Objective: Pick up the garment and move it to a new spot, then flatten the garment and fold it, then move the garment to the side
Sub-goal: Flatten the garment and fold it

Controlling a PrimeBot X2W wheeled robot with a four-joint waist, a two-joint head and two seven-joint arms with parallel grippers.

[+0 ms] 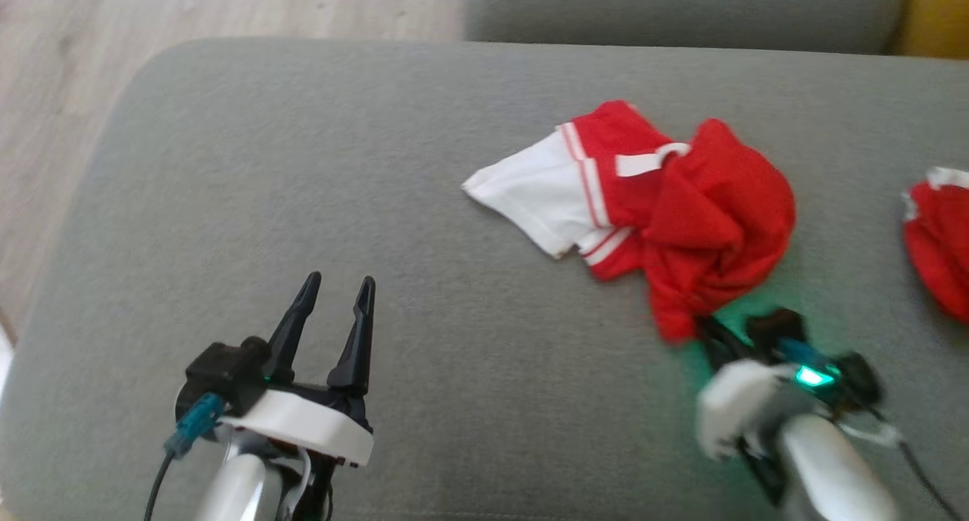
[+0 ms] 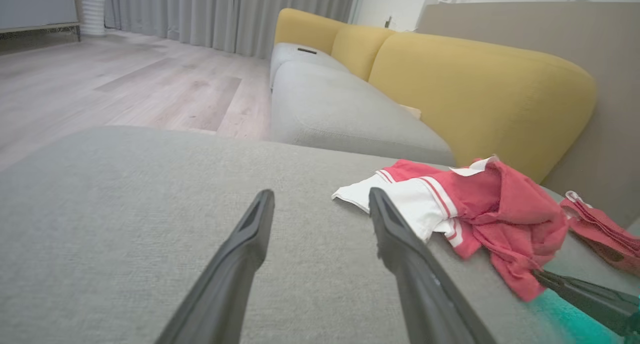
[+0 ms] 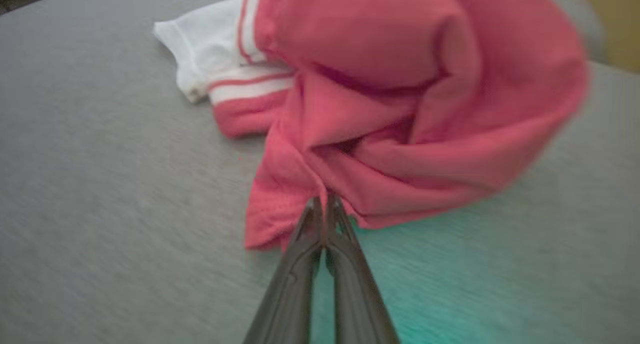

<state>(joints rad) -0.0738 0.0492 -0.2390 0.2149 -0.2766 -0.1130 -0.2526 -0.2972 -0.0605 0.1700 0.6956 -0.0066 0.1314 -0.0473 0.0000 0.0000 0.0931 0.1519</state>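
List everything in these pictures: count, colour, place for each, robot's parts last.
grey cushion: one, grey, before the robot
garment: one, red and white, crumpled on the grey cushion
second red cloth: one, red with white trim, farther right on the cushion
sofa seat: one, grey, beyond the cushion
back cushions: three, yellow, behind the sofa seat
floor: one, pale wood, left of the cushion
curtains: one run, grey, beyond the floor
left gripper: one, dark, open, over bare cushion
right gripper: one, dark, shut on the garment's near edge

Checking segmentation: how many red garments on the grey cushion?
2. Crumpled garment, central, near edge pinched by right tool; second garment at the head view's right edge, cut off.
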